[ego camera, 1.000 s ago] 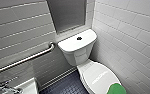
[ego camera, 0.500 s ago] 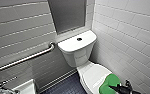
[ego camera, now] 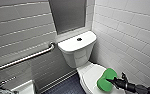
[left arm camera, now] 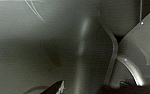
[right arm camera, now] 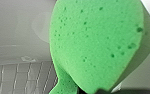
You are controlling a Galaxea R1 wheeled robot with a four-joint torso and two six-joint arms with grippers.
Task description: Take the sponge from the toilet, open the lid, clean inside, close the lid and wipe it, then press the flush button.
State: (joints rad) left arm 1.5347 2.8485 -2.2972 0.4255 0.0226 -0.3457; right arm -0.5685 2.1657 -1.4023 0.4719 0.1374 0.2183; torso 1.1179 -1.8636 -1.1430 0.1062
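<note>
The white toilet stands against the tiled wall, and its oval lid is down. My right gripper comes in from the lower right, shut on the bright green sponge. It holds the sponge over the right side of the lid. Close up in the right wrist view, the sponge hangs in front of white ceramic. A round flush button sits in the middle of the tank cover. Two dark tips of my left gripper stand wide apart, open and holding nothing, before a grey surface.
A steel grab bar runs along the left wall toward the tank. A white sink corner is at the lower left. Dark blue floor tiles lie between the sink and the bowl. White tiled wall closes in on the right.
The right gripper has carried the sponge up and to the left, further over the lid. The left gripper stays open.
</note>
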